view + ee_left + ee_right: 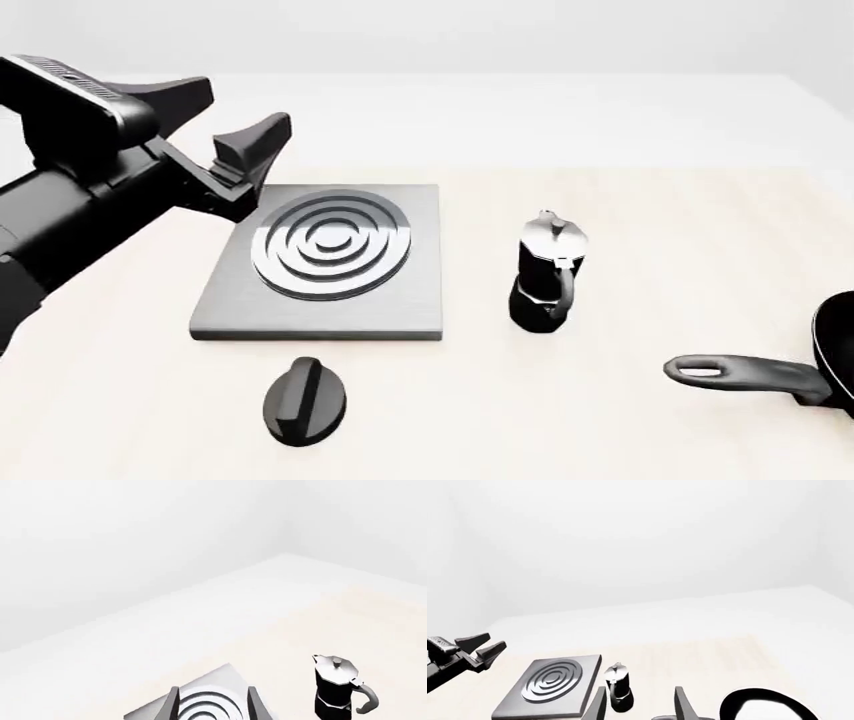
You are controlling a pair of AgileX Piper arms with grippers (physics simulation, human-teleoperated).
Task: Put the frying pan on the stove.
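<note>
Front view: only the left arm's fingers [234, 125] in view, spread empty; glossy round frying pan [787, 378] far to the right of ringed metal stove [324, 262].

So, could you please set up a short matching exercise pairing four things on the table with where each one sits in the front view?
Things:
1. frying pan
2. stove
3. moka pot
4. black oval knob

Places:
A. just in front of the stove, nearest the camera
B. at the right edge, partly cut off, handle pointing left
C. between the stove and the pan
D. left of centre, beside the open left gripper

Pairs: 1-B, 2-D, 3-C, 4-A
</note>
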